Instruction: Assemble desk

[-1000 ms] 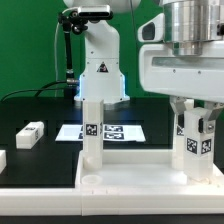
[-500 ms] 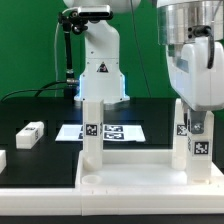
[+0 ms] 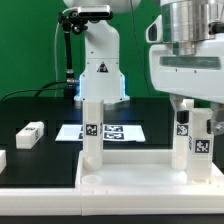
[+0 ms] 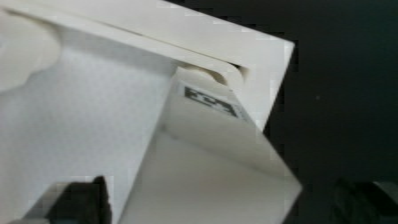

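1. at the exterior view's right corner of the desk top (image 3: 135, 172), a leg (image 3: 195, 150) stands upright – the gripper (image 3: 195, 120) straddles it, jaws wide, not pinching.
2. step, i judge: leg still being screwed in; next calls for closing on it again to turn it.
3. edges – the second leg (image 3: 92, 135) stands well apart, leaving room.

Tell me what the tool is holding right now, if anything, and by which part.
Nothing seems held. The tool stands open astride the upper part of the upright desk leg on the exterior view's right, its fingers clear of it.
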`<action>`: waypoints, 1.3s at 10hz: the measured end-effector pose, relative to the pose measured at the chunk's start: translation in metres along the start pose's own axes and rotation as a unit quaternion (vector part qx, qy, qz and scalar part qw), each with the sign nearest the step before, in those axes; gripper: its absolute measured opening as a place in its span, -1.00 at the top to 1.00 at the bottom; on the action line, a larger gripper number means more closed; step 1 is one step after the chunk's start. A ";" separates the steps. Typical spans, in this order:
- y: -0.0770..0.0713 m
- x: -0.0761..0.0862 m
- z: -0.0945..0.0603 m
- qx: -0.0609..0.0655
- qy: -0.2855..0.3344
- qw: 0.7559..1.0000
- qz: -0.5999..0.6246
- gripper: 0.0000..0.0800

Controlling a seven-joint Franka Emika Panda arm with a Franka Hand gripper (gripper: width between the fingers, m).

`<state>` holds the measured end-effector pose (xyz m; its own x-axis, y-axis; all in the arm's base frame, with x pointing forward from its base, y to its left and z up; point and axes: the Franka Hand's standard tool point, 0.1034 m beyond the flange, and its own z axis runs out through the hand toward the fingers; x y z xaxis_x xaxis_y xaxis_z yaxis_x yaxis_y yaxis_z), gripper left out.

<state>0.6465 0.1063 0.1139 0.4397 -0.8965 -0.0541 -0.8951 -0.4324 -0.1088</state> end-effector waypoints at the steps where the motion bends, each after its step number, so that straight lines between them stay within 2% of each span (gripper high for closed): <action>1: -0.001 -0.005 0.001 0.003 0.003 0.999 -0.041 -0.44; 2: 0.000 -0.003 0.001 0.002 0.004 0.997 -0.082 -0.44; 3: 0.000 -0.002 0.001 0.002 0.004 0.994 -0.108 -0.62; 4: 0.000 -0.003 0.001 0.002 0.004 0.991 -0.133 -0.62; 5: 0.000 -0.005 0.001 -0.009 0.010 0.971 -0.239 -0.62; 6: -0.001 -0.005 0.001 -0.008 0.013 0.943 -0.332 -0.62; 7: 0.001 -0.011 0.007 -0.011 0.015 0.901 -0.433 -0.62; 8: 0.003 -0.015 0.011 -0.014 0.016 0.890 -0.456 -0.62; 10: 0.003 -0.012 0.010 -0.014 0.018 0.899 -0.437 -0.56; 11: 0.003 -0.013 0.010 -0.013 0.017 0.906 -0.423 -0.13; 12: 0.004 -0.011 0.010 -0.013 0.019 0.929 -0.368 0.27; 13: 0.005 -0.010 0.011 -0.013 0.019 0.935 -0.353 0.26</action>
<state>0.6388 0.1140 0.1034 0.9192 -0.3896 0.0574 -0.3848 -0.9196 -0.0788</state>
